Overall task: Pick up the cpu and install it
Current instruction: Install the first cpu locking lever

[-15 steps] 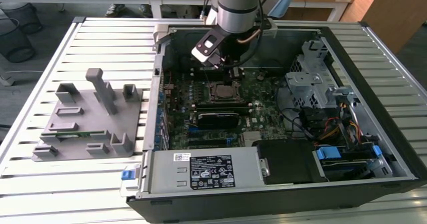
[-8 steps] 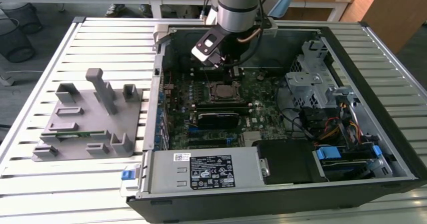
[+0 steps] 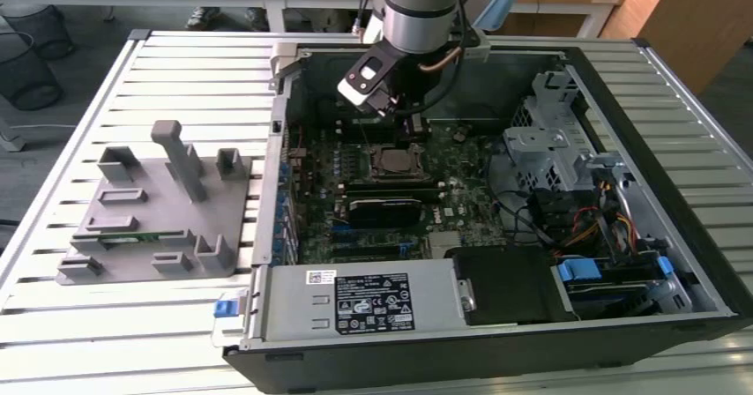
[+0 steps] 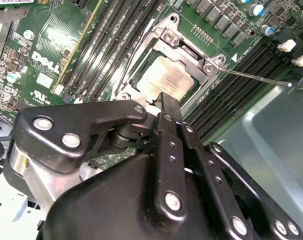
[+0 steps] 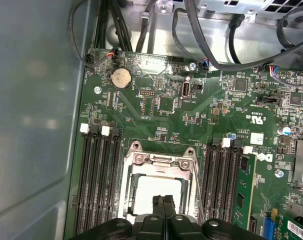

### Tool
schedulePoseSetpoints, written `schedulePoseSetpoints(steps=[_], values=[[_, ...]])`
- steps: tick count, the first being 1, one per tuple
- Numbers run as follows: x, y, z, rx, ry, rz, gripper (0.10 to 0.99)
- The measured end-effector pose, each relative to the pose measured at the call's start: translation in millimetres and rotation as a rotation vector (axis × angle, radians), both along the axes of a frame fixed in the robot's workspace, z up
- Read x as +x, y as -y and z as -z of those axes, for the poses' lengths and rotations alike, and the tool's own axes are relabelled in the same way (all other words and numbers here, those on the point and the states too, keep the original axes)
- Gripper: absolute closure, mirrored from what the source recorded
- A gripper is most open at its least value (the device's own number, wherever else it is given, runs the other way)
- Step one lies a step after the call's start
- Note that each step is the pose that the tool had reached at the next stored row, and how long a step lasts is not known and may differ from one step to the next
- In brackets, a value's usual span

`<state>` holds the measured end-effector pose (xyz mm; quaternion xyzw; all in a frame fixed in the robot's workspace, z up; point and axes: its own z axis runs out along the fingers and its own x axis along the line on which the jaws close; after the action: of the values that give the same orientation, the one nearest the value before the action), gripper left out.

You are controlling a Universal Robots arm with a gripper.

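The cpu, a flat square chip with a silvery top, lies in the motherboard socket inside the open computer case. In the first wrist view the cpu glares bright inside the metal socket frame. My gripper hangs just above the chip's near edge with its two black fingers pressed together and nothing between them. The same shut fingertips of the gripper overlap the chip's edge. In the exterior view the gripper points down over the socket.
A thin socket lever sticks out beside the socket. Memory slots flank it, one holding a green stick. Cables, a drive cage and a power supply crowd the case. A grey fixture lies on the slatted table.
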<state>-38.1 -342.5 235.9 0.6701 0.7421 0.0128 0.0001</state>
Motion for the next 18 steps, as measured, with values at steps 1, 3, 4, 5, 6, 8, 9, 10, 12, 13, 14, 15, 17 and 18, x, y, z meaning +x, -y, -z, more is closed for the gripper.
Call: schedulePoseSetpoints(steps=[1, 3, 4, 5, 6, 8, 9, 10, 12, 13, 14, 15, 17, 18], values=[[0.0, 0.0, -0.2, 0.000, 0.0000, 0.000, 0.980], [0.0, 0.0, -0.7, 0.000, 0.0000, 0.000, 0.980], [0.0, 0.0, -0.9, 0.000, 0.0000, 0.000, 0.980], [0.0, 0.0, -1.2, 0.000, 0.0000, 0.000, 0.980], [0.0, 0.0, -1.4, 0.000, 0.0000, 0.000, 0.980], [0.0, 0.0, -1.8, 0.000, 0.0000, 0.000, 0.980], [0.0, 0.0, -2.1, 0.000, 0.0000, 0.000, 0.980], [0.0, 0.0, -2.3, 0.000, 0.0000, 0.000, 0.980], [0.0, 0.0, -2.8, 0.000, 0.0000, 0.000, 0.980], [0.0, 0.0, -3.0, 0.000, 0.0000, 0.000, 0.980], [0.0, 0.0, -3.2, 0.000, 0.0000, 0.000, 0.980], [0.0, 0.0, -3.4, 0.000, 0.0001, 0.000, 0.980], [0.0, 0.0, -3.8, 0.000, 0.0000, 0.000, 0.980], [0.0, 0.0, -3.9, 0.000, 0.0001, 0.000, 0.980]])
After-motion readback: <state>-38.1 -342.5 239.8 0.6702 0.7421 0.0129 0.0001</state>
